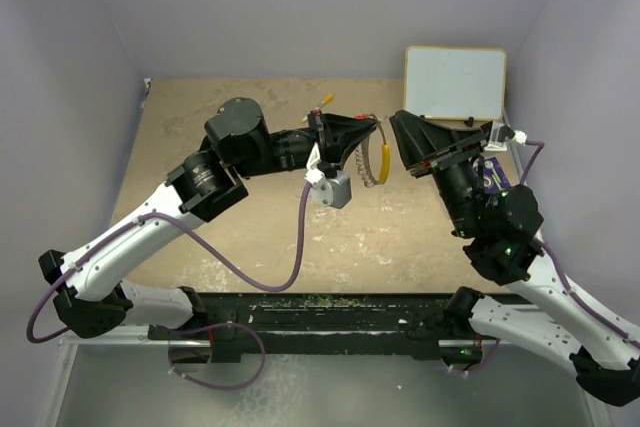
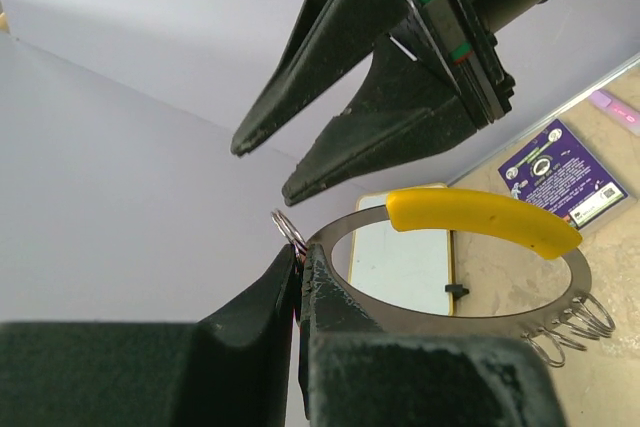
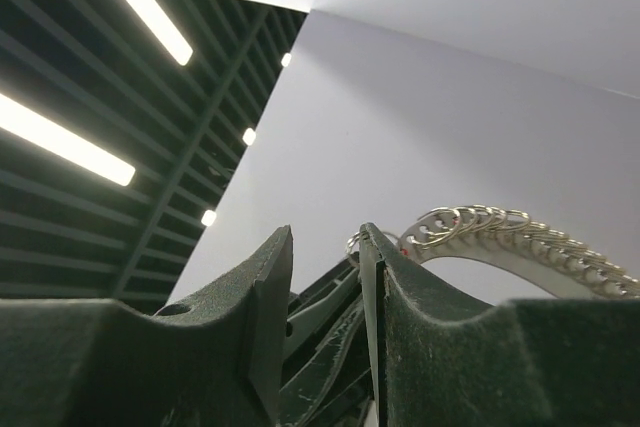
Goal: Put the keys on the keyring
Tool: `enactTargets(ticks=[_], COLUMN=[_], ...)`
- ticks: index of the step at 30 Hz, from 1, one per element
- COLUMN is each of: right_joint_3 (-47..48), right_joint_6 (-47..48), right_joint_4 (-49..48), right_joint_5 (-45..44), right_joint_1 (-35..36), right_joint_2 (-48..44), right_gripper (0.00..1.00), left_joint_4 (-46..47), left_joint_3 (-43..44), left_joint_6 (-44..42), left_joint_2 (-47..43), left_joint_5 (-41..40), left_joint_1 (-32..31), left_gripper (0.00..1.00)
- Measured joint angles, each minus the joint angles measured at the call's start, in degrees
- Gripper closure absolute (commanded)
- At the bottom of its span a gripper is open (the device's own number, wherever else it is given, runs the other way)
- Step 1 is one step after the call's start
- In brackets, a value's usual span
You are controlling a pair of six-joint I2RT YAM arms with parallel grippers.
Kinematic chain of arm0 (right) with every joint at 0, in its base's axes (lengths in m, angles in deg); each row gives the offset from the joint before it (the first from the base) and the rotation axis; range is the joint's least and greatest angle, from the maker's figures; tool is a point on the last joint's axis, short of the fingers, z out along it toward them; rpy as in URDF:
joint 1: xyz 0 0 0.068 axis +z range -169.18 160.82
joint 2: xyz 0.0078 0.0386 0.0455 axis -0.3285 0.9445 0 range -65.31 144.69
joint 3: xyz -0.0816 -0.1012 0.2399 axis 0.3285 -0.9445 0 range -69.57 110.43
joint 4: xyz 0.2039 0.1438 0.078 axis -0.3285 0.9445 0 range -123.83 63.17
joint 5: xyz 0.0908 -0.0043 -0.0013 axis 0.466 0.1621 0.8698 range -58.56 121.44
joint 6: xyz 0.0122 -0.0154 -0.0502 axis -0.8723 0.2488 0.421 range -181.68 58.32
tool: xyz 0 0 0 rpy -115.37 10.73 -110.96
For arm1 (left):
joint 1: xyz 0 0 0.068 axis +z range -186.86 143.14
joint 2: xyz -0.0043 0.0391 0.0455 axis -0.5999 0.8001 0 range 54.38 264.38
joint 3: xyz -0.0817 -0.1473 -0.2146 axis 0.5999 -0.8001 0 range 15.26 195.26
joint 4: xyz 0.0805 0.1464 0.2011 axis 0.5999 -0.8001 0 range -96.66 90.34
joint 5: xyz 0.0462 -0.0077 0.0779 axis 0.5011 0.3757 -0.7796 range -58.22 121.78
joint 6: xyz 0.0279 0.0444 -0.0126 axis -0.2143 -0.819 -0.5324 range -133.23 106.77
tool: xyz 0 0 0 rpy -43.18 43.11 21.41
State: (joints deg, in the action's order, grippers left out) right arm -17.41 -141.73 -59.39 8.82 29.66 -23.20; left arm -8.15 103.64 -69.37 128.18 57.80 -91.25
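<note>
Robot arms meet above the middle of a tan counter [image 1: 400,237], which is walled in by pale lilac panels. The left gripper [image 2: 301,259] reaches in from the left with its jaws clenched on the keyring [image 2: 440,321], pinching the flat grey metal band edge-on. The ring is held up off the counter and juts out to the right of those jaws. A yellow sleeve [image 2: 480,219] covers the upper arc of the ring. A row of small silver split rings [image 3: 500,222] is strung closely along another stretch of it.

A single small silver loop [image 2: 288,227] pokes out right at the left jaw tips, with a trace of red beside it. Whether that loop belongs to the keys cannot be told.

The right gripper [image 2: 265,169] faces the left one from the other side, tips just above the clamped end of the ring and not touching it. Its jaws are released, standing apart with nothing between them.

A small whiteboard [image 1: 455,82] with a wooden frame leans at the far right corner. A purple printed card [image 2: 560,179] lies flat on the counter near it.
</note>
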Motion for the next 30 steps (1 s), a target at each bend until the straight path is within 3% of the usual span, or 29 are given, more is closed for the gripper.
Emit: enactTargets(ticks=[30], right_joint_3=[6.82], right_joint_6=[1.22], right_joint_4=[12.63], right_joint_5=[3.74], right_joint_1=[0.00], right_joint_2=[0.15], right_gripper=[0.63], left_joint_4=[-8.15], left_joint_3=[4.04], left_joint_6=[-0.76], left_joint_2=[1.46], left_joint_5=[2.16], left_joint_1=[0.44], left_gripper=[0.97])
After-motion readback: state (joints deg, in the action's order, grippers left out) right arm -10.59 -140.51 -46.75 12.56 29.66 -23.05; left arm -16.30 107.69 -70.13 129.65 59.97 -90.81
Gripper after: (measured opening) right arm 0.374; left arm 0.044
